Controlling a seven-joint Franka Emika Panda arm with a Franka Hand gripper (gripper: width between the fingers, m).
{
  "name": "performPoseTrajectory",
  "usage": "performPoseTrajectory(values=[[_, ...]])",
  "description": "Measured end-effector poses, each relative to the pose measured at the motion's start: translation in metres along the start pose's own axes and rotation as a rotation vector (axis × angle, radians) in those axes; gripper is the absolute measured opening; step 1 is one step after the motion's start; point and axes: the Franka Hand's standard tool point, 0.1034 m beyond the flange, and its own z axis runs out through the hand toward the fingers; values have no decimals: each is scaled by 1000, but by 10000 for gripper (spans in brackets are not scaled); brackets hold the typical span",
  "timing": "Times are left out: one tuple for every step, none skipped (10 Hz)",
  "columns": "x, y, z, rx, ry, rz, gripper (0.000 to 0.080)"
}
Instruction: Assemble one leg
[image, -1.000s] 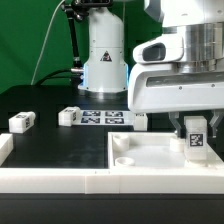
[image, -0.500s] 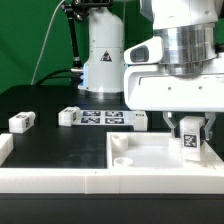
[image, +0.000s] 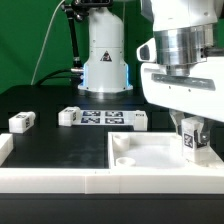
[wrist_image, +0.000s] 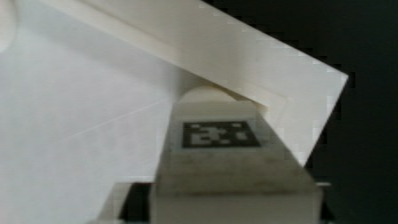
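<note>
My gripper (image: 191, 131) is shut on a leg (image: 191, 143), a small white block with a black-and-white tag. It holds the leg upright over the near right corner of the large flat white panel (image: 150, 155). In the wrist view the leg (wrist_image: 222, 150) fills the space between the fingers and points at the panel's corner (wrist_image: 267, 75). A round socket (image: 122, 158) shows on the panel's near left. Three more legs lie on the black table: one (image: 22, 121) at the exterior view's left and one (image: 69, 116) at each end of the marker board.
The marker board (image: 108, 118) lies flat behind the panel. The robot base (image: 104, 60) stands at the back. A white rail (image: 50, 178) runs along the front edge, with a white bracket (image: 5, 147) at the exterior view's left.
The gripper's body has turned about its vertical axis while the leg has stayed over the panel's near right corner. The loose legs have not moved.
</note>
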Motion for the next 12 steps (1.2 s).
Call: performPoseTrajectory(values=[[0, 0, 0, 0, 0, 72, 291], [0, 0, 0, -1, 0, 159, 291], [-1, 0, 0, -1, 0, 201, 291], [-1, 0, 0, -2, -2, 294, 291], [-1, 0, 0, -2, -2, 294, 291], [-1, 0, 0, -2, -2, 282, 291], [-2, 0, -1, -6, -4, 200, 448], [-3, -1, 0, -6, -6, 193, 574], [-3, -1, -1, -8, -6, 103, 574], [-3, -1, -1, -8, -5, -58, 634], [-4, -1, -1, -9, -7, -176, 645], [-6, 0, 0, -13, -10, -259, 645]])
